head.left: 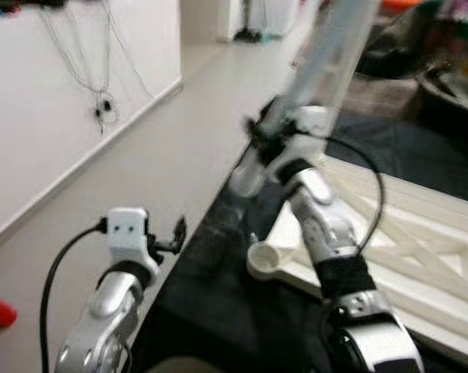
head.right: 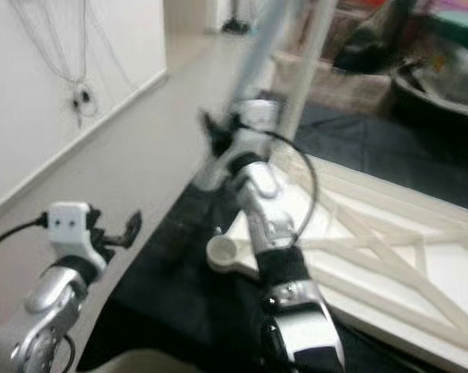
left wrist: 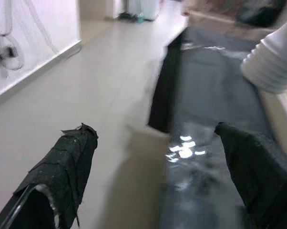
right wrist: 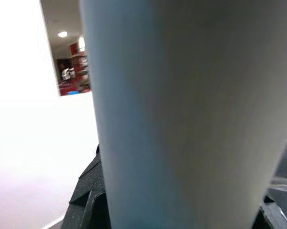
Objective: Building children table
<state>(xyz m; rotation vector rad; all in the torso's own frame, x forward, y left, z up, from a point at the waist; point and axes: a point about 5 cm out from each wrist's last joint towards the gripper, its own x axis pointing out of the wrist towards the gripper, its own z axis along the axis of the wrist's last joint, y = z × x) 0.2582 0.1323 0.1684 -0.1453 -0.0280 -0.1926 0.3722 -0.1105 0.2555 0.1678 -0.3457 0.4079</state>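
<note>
Right pincer (head.left: 257, 136) clamped on a pale table leg (head.left: 327, 58), held tilted above the corner socket (head.left: 263, 256) of the upturned white children's table frame (head.left: 420, 256). Frame lies on a black mat (head.left: 211, 295) on a table. Left pincer (left wrist: 158, 162) hangs apart over the mat's edge, holding nothing.

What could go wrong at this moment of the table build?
The right hand grips the pale table leg near its lower end, so the long leg could swing or slip. Its threaded end may miss the round corner socket of the tabletop. The left hand is open, giving no support.
</note>
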